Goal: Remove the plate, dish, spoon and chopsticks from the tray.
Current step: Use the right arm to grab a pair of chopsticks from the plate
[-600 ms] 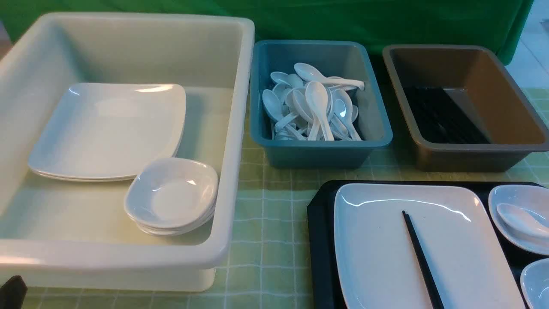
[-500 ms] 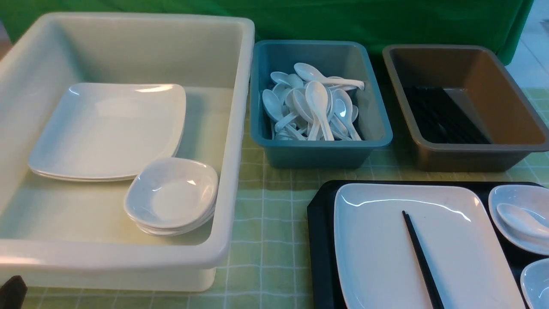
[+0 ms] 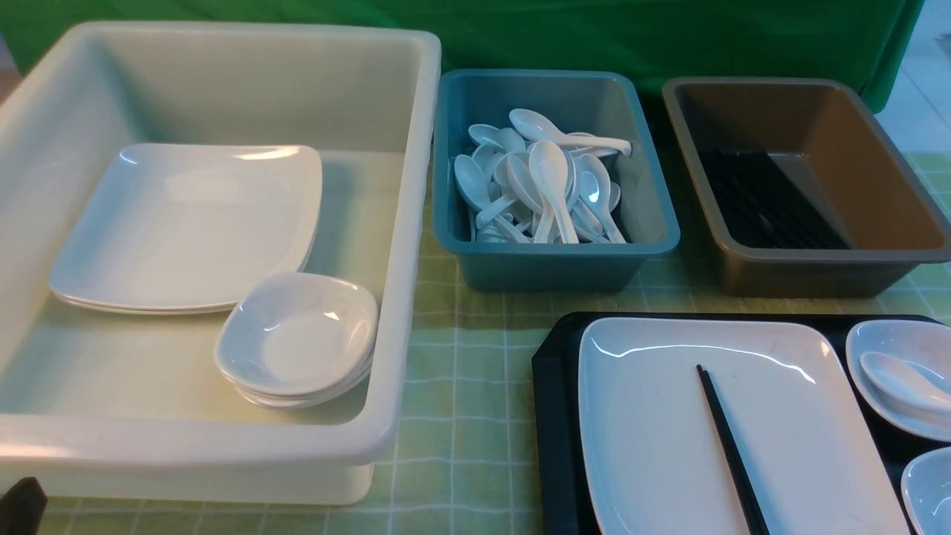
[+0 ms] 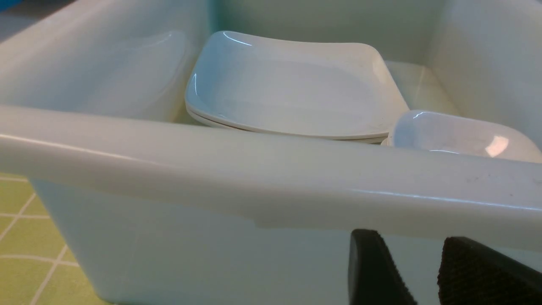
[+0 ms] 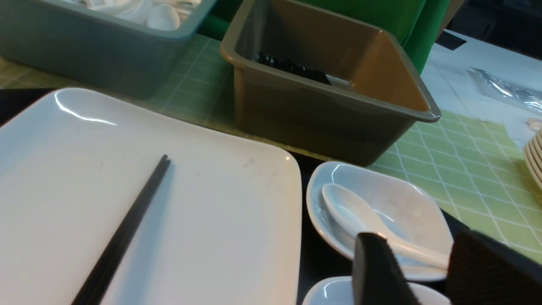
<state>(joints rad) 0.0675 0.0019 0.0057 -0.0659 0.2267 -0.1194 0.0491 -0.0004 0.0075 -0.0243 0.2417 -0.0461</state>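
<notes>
As I scan feeds: left gripper (image 4: 423, 271) jaws apart, empty, beside outer wall of big cream plastic tub (image 3: 401, 223). Right gripper (image 5: 417, 258) jaws apart, nothing clamped, poised over handle of small glossy white soup spoon (image 3: 903, 383). Spoon lies in small deep white dish (image 3: 869, 345) on black textured rectangular tray (image 3: 553, 416).

I judge spoon light, stiff, slick, chippable; pinch thick handle.

Large white squarish plate (image 3: 654, 416) sits beside dish, thin black chopsticks (image 3: 732, 453) across it.

Tub holds stacked plates (image 3: 186, 223), stacked dishes (image 3: 297, 334). Teal bin (image 3: 654, 215) holds spoons (image 3: 550, 186). Brown bin (image 3: 854, 148) holds black sticks (image 3: 765, 200).
</notes>
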